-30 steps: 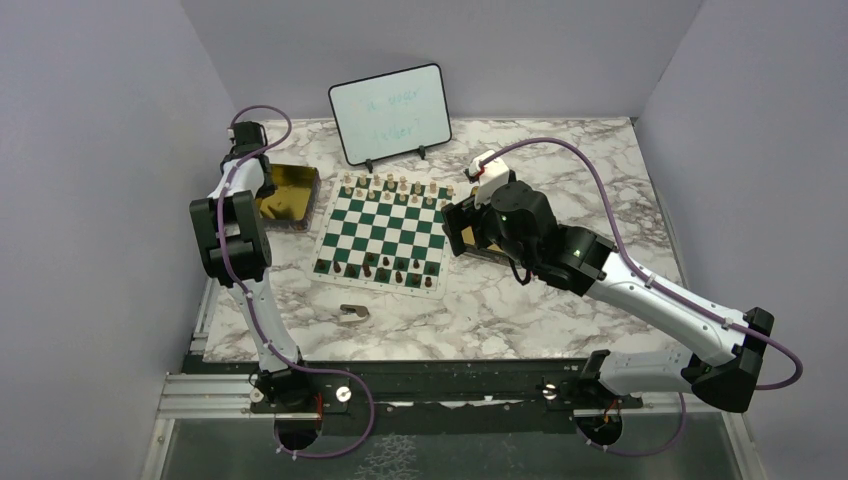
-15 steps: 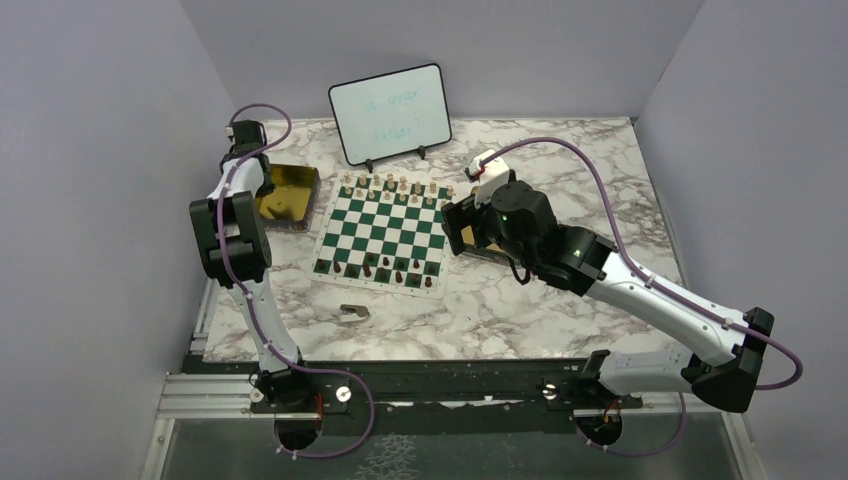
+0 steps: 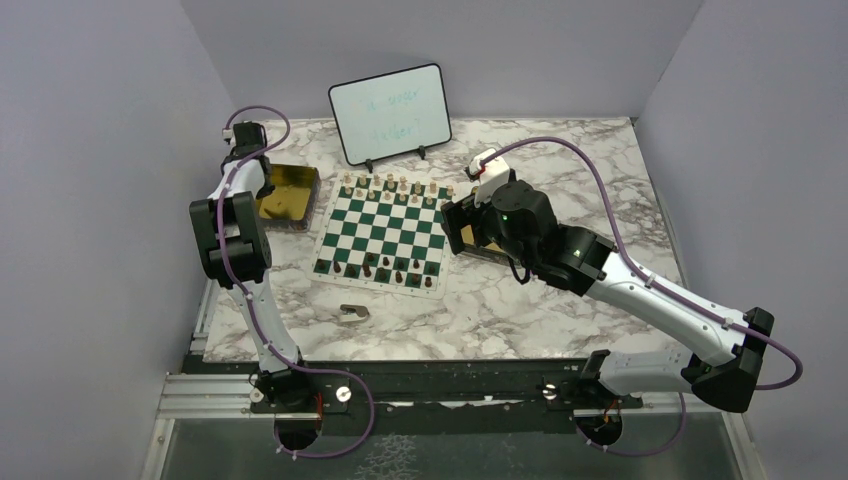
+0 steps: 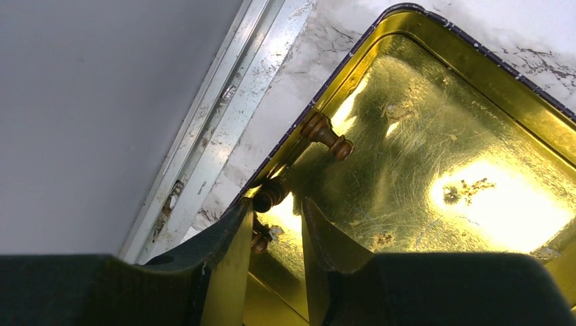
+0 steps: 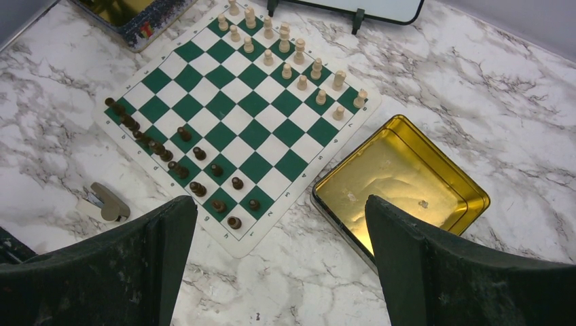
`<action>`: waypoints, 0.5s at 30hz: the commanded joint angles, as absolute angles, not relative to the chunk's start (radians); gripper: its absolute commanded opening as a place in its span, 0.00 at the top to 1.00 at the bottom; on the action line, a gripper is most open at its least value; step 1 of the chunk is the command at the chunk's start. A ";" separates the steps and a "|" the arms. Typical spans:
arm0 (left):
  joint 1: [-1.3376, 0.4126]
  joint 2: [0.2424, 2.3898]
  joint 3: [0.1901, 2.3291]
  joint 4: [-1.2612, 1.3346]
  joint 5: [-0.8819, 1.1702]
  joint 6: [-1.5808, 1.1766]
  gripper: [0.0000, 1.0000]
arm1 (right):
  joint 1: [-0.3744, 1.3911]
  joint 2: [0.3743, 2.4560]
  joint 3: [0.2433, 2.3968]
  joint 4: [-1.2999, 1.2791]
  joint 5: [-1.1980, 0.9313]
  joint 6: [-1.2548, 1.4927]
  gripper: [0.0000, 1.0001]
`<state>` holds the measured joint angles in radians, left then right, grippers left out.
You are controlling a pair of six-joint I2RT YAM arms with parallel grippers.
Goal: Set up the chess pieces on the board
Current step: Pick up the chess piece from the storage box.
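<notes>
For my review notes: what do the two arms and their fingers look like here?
Both the left arm and right arm have white links between bulky black joint housings, with a purple cable looping along each. A small green light glows on the right arm's black housing. The fingers are flat, dark, matte blades.

Bright, even light w/ glare in gold tin [image 4: 435, 129]; left pincer [image 4: 278, 204] blurry.

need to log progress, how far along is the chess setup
Done: light pieces line the board's far rows, most dark pieces its near rows; right tin looks empty. In hand: nothing gripped; left fingers sit by a stray piece in the left tin. Left: that one and at least one more there.
</notes>
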<state>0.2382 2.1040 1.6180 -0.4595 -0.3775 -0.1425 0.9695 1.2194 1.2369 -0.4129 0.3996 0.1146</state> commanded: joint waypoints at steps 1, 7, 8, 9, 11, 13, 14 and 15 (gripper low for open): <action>0.237 2.090 1.603 -0.439 -0.422 -0.171 0.66 | 0.972 1.217 1.248 -0.393 0.403 0.115 0.00; 0.237 2.120 1.624 -0.437 -0.426 -0.179 0.67 | 0.972 1.220 1.249 -0.394 0.402 0.120 0.00; 0.237 2.124 1.627 -0.436 -0.429 -0.183 0.67 | 0.972 1.221 1.249 -0.393 0.402 0.120 0.00; 0.238 2.126 1.627 -0.434 -0.429 -0.188 0.67 | 0.972 1.223 1.249 -0.392 0.402 0.121 0.00; 0.238 2.131 1.628 -0.423 -0.423 -0.189 0.67 | 0.973 1.225 1.251 -0.393 0.402 0.121 0.00; 0.238 2.145 1.635 -0.422 -0.414 -0.191 0.67 | 0.972 1.228 1.252 -0.393 0.402 0.121 0.00; 0.238 2.151 1.638 -0.422 -0.406 -0.193 0.68 | 0.972 1.228 1.252 -0.393 0.402 0.121 0.00; 0.238 2.154 1.639 -0.422 -0.397 -0.196 0.70 | 0.973 1.229 1.252 -0.393 0.402 0.121 0.00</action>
<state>0.2379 2.1155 1.6138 -0.4492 -0.3943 -0.1734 0.9695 1.2194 1.2369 -0.4129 0.3996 0.1150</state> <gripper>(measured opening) 0.330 0.998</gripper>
